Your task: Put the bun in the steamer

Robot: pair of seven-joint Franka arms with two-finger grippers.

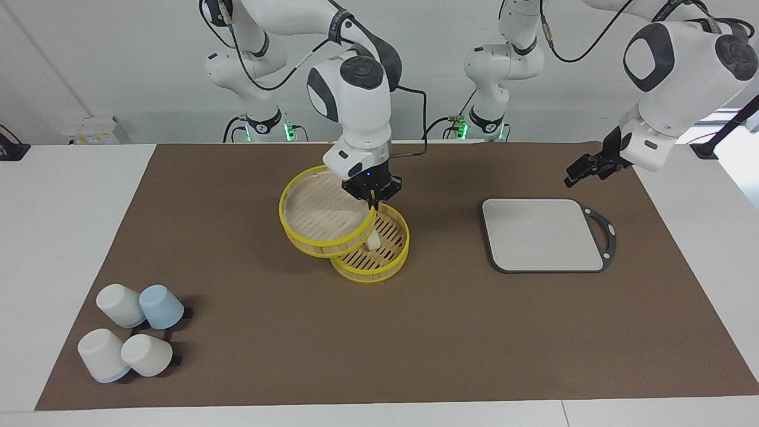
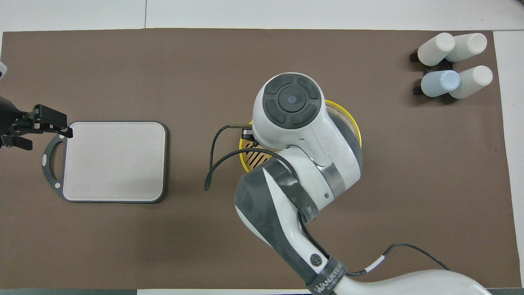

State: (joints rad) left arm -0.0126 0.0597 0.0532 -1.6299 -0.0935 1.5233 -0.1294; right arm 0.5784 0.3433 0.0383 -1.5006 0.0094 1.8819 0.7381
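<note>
The steamer [image 1: 388, 268] is a round yellow-rimmed bamboo basket in the middle of the brown mat. In the overhead view the right arm hides all but a strip of the steamer's rim [image 2: 245, 157]. The cream bun [image 1: 373, 242] lies on its slatted base, half hidden by the lid. My right gripper [image 1: 372, 200] is shut on the rim of the yellow-rimmed lid [image 1: 317, 214] and holds it tilted in the air, overlapping the basket on the side toward the right arm's end. My left gripper [image 1: 578, 172] hangs open and empty over the mat by the grey tray's corner, where the overhead view also shows the left gripper [image 2: 45, 133].
A flat grey square tray [image 1: 542, 234] with a dark handle lies toward the left arm's end, and it shows as the tray [image 2: 114, 162] from overhead. Several upturned cups [image 1: 133, 329], white and pale blue, stand at the right arm's end, far from the robots.
</note>
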